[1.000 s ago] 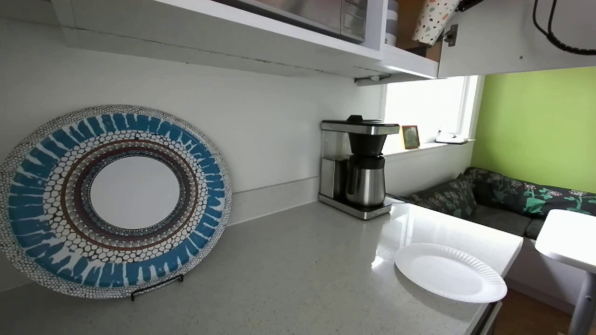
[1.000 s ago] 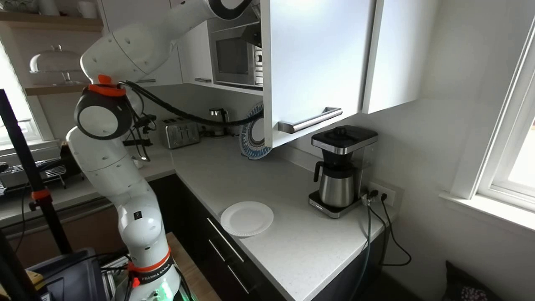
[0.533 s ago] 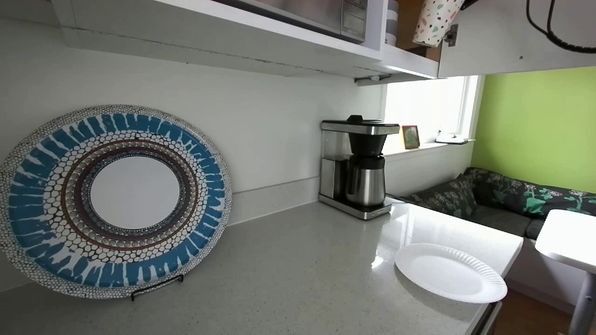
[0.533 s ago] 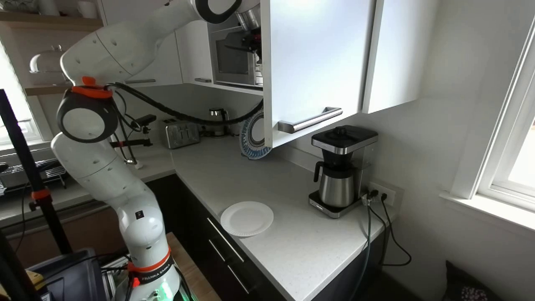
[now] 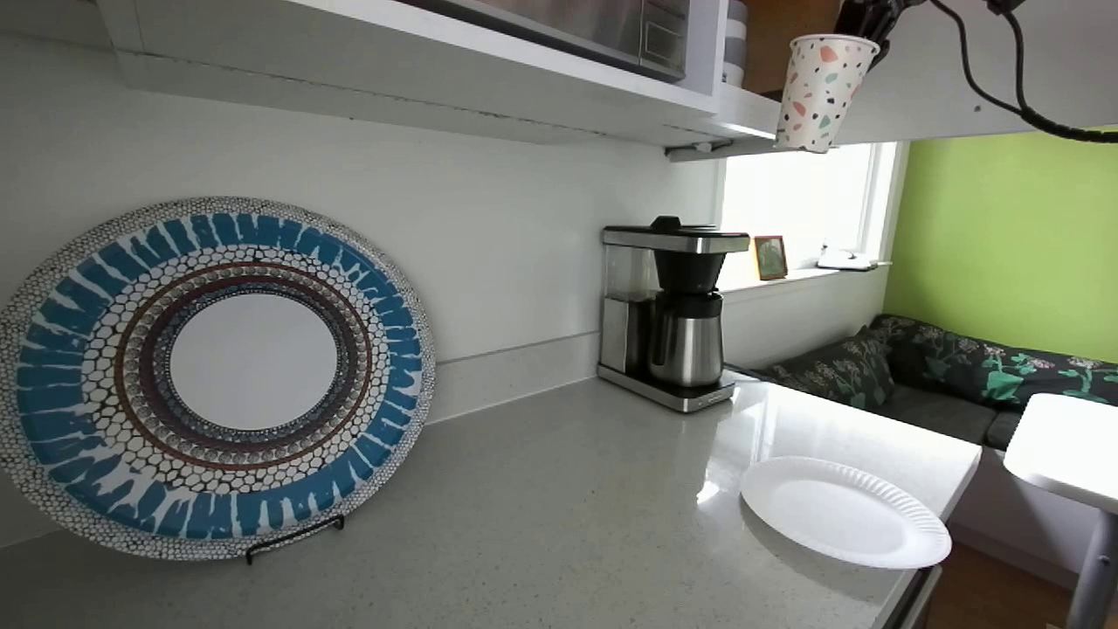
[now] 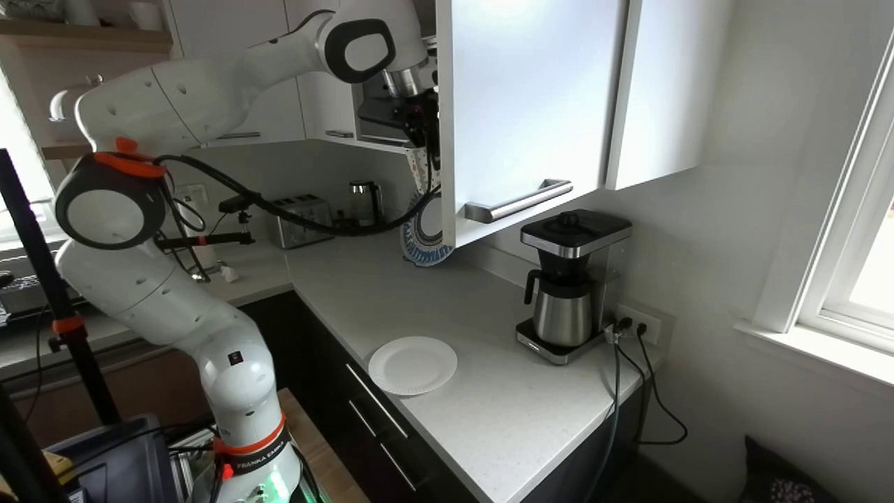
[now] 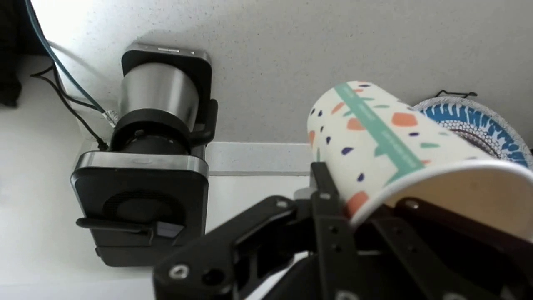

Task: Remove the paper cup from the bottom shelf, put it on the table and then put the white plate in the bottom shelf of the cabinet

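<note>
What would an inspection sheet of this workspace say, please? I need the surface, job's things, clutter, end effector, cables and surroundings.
Surface: pale countertop, smooth, shiny near the white plate.
Job's things: paper cup in the air, mouth up, slightly tilted; white plate lies near the front edge; bottom shelf partly in view.
Clutter: coffee maker; large patterned plate standing upright.
End effector: shut on the paper cup's rim.
Cables: arm cable sags in a curve; power cords at the wall outlet hang down.
Surroundings: cabinet door open; window, dark couch and green wall beyond.
</note>
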Motion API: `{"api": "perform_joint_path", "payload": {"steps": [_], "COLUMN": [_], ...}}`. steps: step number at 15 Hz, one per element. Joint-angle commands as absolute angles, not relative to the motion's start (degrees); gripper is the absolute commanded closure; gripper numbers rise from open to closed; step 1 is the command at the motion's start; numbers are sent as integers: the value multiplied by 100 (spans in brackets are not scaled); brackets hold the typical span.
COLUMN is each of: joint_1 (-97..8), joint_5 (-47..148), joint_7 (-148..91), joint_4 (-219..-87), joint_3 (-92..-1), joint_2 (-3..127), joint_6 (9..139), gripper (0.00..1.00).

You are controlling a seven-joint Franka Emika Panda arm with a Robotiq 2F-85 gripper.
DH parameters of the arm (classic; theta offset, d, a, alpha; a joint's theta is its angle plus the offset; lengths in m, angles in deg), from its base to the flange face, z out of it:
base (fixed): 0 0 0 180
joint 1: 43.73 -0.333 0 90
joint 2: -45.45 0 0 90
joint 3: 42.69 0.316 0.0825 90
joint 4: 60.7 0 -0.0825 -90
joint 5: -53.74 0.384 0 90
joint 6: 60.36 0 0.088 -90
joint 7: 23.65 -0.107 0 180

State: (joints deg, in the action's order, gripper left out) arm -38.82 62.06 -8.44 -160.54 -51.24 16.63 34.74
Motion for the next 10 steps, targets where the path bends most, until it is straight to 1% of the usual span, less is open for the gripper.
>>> {"api": "perform_joint_path", "payload": {"steps": [1,6,7,10], "joint_1": [-3982,-3985,-3985,-4176], "joint_5": [6133,6102,6102,6135], "joint_7": [-859,-819,-818,-838], "joint_4": [-16142,-16256,-16256,-16573], "joint_3": [-5181,-5183,-5183,-4903], "joint_2": [1625,1546,1542,1420], "joint_6": [3494,3507,3508,3561], "gripper": [98,98,100,100]}}
